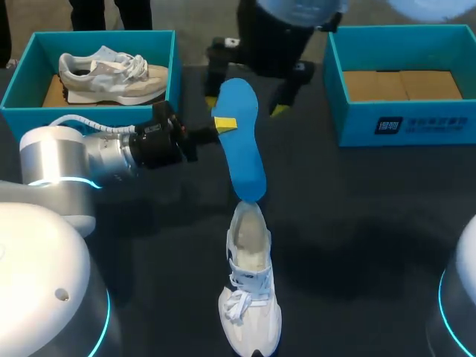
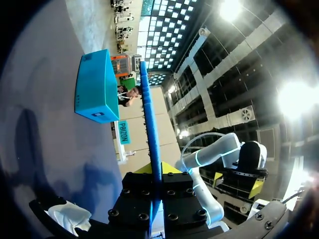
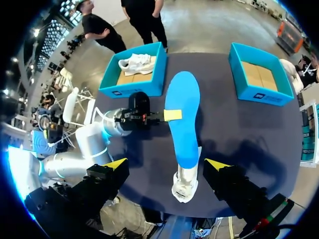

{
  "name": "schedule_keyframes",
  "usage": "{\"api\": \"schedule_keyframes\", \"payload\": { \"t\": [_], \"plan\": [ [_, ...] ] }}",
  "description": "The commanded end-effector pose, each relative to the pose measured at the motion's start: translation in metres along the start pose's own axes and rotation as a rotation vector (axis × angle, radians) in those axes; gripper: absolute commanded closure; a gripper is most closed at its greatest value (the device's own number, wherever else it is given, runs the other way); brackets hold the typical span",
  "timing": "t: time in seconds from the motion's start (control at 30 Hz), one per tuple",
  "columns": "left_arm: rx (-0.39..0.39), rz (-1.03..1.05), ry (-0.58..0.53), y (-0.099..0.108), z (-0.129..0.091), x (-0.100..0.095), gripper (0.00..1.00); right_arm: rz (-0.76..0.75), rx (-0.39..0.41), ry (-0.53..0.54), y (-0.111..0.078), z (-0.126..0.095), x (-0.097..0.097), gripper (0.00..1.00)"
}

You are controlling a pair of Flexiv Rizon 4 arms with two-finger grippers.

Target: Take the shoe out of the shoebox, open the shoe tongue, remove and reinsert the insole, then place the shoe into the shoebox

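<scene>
Only left tool point(image 1: 223, 125) pinches insole point(image 1: 242, 149), end clear of shoe point(image 1: 251, 297); right tool point(image 3: 167, 164) gapes.

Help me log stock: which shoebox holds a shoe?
The far-left shoebox: a pale shoe lies inside. The far-right shoebox shows only cardboard.

The head view looks down on the dark surface point(image 1: 357, 223) from above and behind, at middle distance. The left wrist view sits tight against the blue insole point(image 2: 149, 114), sighting edge-on along it towards one shoebox point(image 2: 97, 87). The right wrist view hangs high, facing down; it shares the whole surface, the insole and that shoebox with the head view.
</scene>
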State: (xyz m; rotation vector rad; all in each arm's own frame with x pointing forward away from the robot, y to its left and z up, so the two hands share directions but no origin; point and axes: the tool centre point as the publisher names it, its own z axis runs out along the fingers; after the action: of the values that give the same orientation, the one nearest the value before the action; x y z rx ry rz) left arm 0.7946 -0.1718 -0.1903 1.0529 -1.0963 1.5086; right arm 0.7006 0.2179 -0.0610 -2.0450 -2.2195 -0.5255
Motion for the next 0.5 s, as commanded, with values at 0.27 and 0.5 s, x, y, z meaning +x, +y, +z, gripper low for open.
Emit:
{"api": "schedule_keyframes", "payload": {
  "t": [0.27, 0.5],
  "plan": [
    [0.002, 0.001, 0.000, 0.001, 0.000, 0.000, 1.00, 0.010, 0.057, 0.634, 0.005, -0.003, -0.048, 0.00],
    [0.002, 0.001, 0.000, 0.001, 0.000, 0.000, 1.00, 0.028, 0.077, 0.806, 0.006, 0.005, -0.059, 0.00]
  ]
}}
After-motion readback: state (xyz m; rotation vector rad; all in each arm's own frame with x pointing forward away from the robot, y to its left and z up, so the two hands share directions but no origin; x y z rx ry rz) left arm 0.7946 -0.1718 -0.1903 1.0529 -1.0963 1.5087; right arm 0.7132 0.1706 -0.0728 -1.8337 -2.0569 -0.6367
